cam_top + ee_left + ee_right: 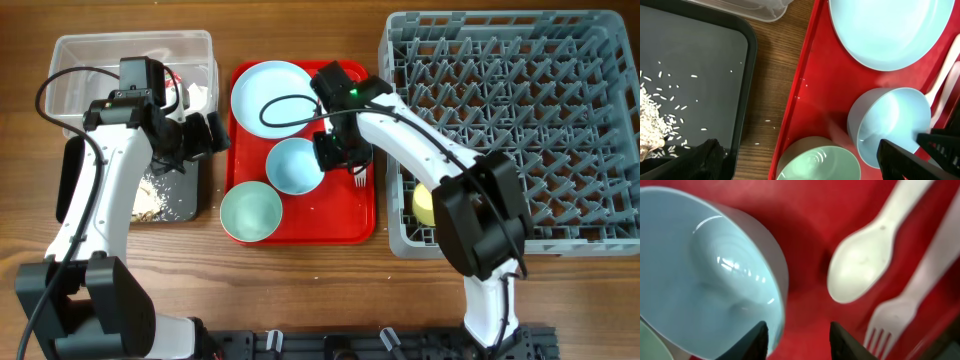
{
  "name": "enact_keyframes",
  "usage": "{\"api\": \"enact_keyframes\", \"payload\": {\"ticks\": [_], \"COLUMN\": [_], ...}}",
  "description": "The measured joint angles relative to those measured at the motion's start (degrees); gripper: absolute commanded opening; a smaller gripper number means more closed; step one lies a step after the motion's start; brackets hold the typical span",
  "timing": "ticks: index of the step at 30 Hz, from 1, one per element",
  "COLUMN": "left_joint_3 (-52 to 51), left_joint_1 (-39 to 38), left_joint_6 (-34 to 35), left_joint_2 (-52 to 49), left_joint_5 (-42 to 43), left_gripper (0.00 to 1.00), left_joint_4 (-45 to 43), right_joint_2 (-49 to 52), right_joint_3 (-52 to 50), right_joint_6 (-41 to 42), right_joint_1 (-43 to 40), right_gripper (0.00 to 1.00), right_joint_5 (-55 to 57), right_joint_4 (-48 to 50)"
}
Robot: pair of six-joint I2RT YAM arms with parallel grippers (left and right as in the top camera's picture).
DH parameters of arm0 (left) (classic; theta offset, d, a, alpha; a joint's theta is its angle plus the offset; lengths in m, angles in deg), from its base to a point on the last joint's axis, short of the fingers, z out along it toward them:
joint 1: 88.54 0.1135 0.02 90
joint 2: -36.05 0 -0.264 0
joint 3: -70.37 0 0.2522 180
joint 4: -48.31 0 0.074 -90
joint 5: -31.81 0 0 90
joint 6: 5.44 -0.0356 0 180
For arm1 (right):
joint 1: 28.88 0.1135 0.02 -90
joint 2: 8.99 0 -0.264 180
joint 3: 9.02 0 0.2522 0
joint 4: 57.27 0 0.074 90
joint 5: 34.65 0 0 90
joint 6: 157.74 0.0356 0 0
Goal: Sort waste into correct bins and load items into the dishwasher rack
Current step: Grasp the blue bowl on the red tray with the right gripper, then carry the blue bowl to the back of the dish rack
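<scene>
On the flat red tray point(345, 225) lie a pale blue plate point(270, 97), a blue bowl point(295, 165), a green bowl point(251, 212), and a white spoon point(865, 265) and fork point(895, 315). My right gripper point(799, 337) is open and low over the tray, its left finger at the blue bowl's rim point(705, 280), the cutlery to its right. My left gripper point(805, 165) is open and empty, spanning the gap between the black tray point(700, 65) and the green bowl point(817, 162). White food scraps point(650, 120) lie in the black tray. A yellow cup point(424, 205) sits in the grey rack point(520, 120).
The clear tub point(130, 70) stands at the back left with white tissue point(190, 97) and something red inside. Loose grains lie on the wood between the black tray and the red tray. The rack fills the right side of the table.
</scene>
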Motion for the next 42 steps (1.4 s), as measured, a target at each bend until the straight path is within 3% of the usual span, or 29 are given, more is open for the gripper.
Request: {"api": "enact_keyframes", "payload": {"ticks": [8, 14, 19, 22, 34, 42], "left_joint_3": [0.0, 0.0, 0.0, 0.0, 0.0, 0.0], "left_joint_1": [0.0, 0.0, 0.0, 0.0, 0.0, 0.0], "left_joint_6": [0.0, 0.0, 0.0, 0.0, 0.0, 0.0], "left_joint_2": [0.0, 0.0, 0.0, 0.0, 0.0, 0.0], "left_joint_5": [0.0, 0.0, 0.0, 0.0, 0.0, 0.0], "left_gripper": [1.0, 1.0, 1.0, 1.0, 1.0, 1.0], "left_joint_4": [0.0, 0.0, 0.0, 0.0, 0.0, 0.0], "right_joint_2": [0.33, 1.36, 2.6, 2.99, 1.6, -18.32], "right_joint_3": [-0.07, -0.09, -0.35, -0.52, -0.33, 6.4], "right_joint_6": [-0.85, -0.96, -1.27, -1.36, 0.61, 7.52], "right_joint_1": [0.04, 0.04, 0.04, 0.04, -3.26, -13.7], "right_gripper": [0.44, 0.22, 0.22, 0.04, 0.04, 0.04], "right_joint_5": [-2.71, -3.19, -3.23, -3.23, -3.3, 8.96], "right_joint_4": [3.52, 3.67, 3.67, 3.67, 2.27, 1.86]}}
